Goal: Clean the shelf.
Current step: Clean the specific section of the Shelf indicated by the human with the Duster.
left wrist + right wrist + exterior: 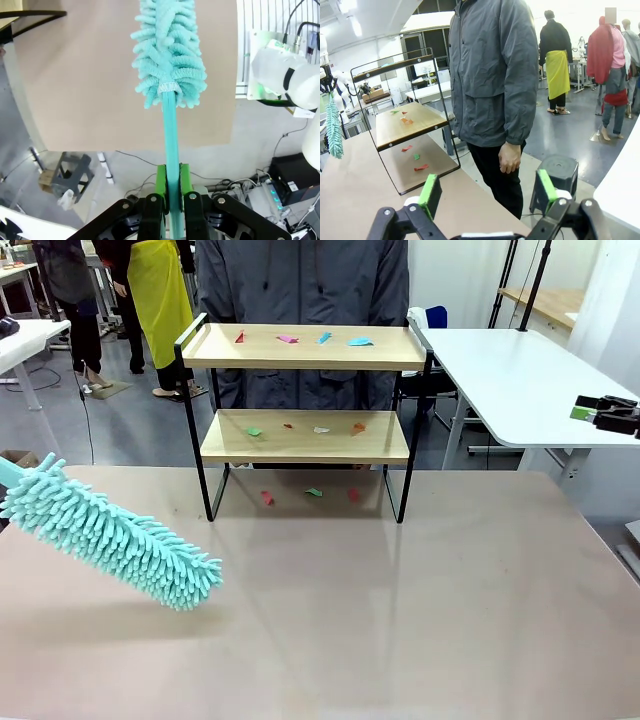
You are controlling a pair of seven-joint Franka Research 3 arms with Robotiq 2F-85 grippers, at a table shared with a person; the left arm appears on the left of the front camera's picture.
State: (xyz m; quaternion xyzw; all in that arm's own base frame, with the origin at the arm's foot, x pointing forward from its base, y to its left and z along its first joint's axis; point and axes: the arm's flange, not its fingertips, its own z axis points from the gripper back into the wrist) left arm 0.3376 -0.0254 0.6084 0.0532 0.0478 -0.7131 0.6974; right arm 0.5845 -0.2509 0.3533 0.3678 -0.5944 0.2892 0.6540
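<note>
- At the table's [420, 600] 12 o'clock edge in the front view, the shelf [300, 361] stands with coloured paper scraps [288, 339] on both boards and on the tabletop beneath; a person [300, 280] waits behind it. The duster [110, 535] hangs at 8 o'clock, head angled down toward centre, which I judge is ready for a sweep.
- Left wrist view: my left gripper [171, 182] is clenched on the duster's handle, low on the shaft, which gives reach into the tiers.
- Right wrist view: my right gripper [485, 195] is spread wide and holds nothing; I judge it is kept aside to leave the duster room. The shelf [390, 127] sits at 10 o'clock.
</note>
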